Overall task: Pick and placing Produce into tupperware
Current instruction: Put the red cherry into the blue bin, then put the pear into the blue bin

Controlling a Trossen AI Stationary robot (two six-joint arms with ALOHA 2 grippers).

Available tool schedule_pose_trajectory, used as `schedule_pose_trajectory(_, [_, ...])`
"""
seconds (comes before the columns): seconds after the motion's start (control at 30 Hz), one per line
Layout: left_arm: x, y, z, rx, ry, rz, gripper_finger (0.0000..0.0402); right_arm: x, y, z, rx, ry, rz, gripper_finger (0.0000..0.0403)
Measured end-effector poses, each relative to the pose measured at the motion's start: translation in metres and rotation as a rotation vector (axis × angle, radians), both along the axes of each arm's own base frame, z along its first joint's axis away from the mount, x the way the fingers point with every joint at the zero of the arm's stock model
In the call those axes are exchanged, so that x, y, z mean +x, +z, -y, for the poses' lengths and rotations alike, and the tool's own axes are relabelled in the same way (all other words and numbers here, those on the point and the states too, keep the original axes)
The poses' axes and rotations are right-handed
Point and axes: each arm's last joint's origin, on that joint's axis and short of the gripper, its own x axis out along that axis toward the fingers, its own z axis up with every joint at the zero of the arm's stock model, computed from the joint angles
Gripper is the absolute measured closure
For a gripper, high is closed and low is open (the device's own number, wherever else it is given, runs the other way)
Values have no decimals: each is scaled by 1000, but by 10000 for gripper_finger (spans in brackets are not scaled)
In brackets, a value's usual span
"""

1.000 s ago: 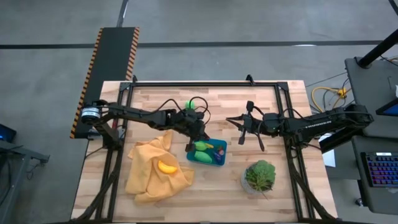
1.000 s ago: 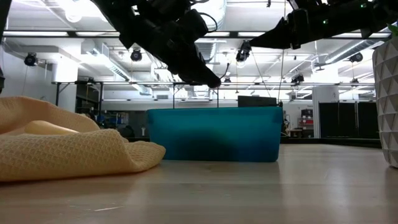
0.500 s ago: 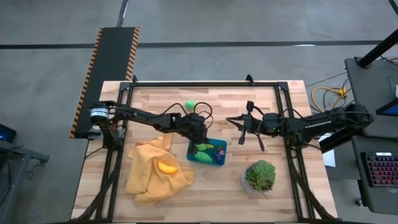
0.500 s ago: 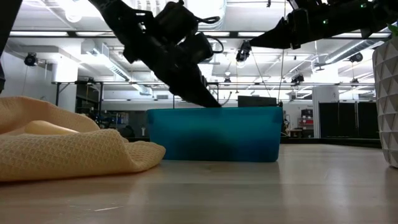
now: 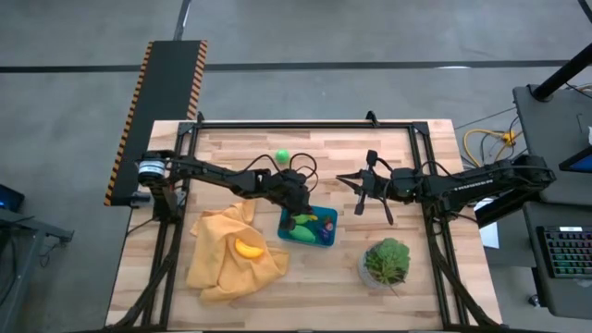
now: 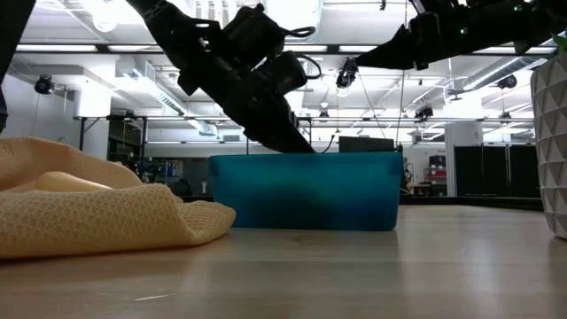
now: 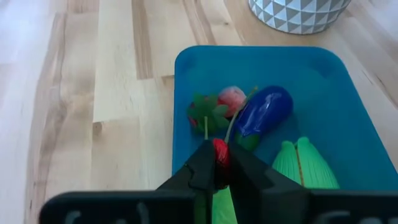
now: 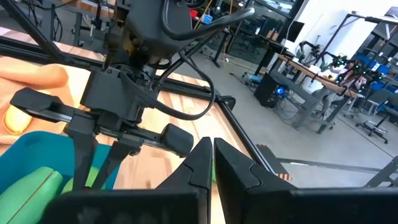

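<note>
The teal tupperware (image 5: 319, 228) (image 6: 306, 190) stands mid-table. In it lie a purple eggplant (image 7: 264, 111), a pink-red fruit with green leaves (image 7: 231, 98) and ribbed green pieces (image 7: 305, 165). My left gripper (image 7: 217, 167) (image 5: 298, 215) reaches over the tupperware's left end, shut on a small red piece (image 7: 219, 151). In the low view its tips (image 6: 304, 146) are at rim height. A green ball (image 5: 282, 155) lies on the bare wood beyond. A yellow-orange piece (image 5: 247, 248) rests on the mustard cloth (image 5: 231, 254). My right gripper (image 5: 359, 194) (image 8: 211, 163) hangs shut and empty, right of the tupperware. My left gripper pinches the small red piece (image 7: 219, 155) between its two fingertips. A thin green stem (image 7: 206, 127) sticks out past the tips. The fingers slant down from the table's left. The piece is over the inside of the tupperware's left end; whether it touches the floor is hidden.
A leafy green plant in a patterned pot (image 5: 387, 262) (image 6: 554, 133) stands near the front right. The crumpled cloth (image 6: 97, 213) lies left of the tupperware. Bare wood shows along the table's far side and front.
My left gripper has sunk from above the tupperware down to its rim, still shut on the red piece. As the arm dropped, the green ball behind it came into full view. My right arm has kept still.
</note>
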Motion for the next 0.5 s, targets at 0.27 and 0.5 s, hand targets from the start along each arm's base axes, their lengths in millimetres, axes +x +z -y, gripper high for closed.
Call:
schedule_pose_trajectory(0.27, [0, -1, 0, 0, 1, -2, 325, 0, 0, 0, 0, 0, 0, 394])
schedule_pose_trajectory(0.5, [0, 0, 0, 0, 0, -1, 285, 0, 0, 0, 0, 0, 0, 394])
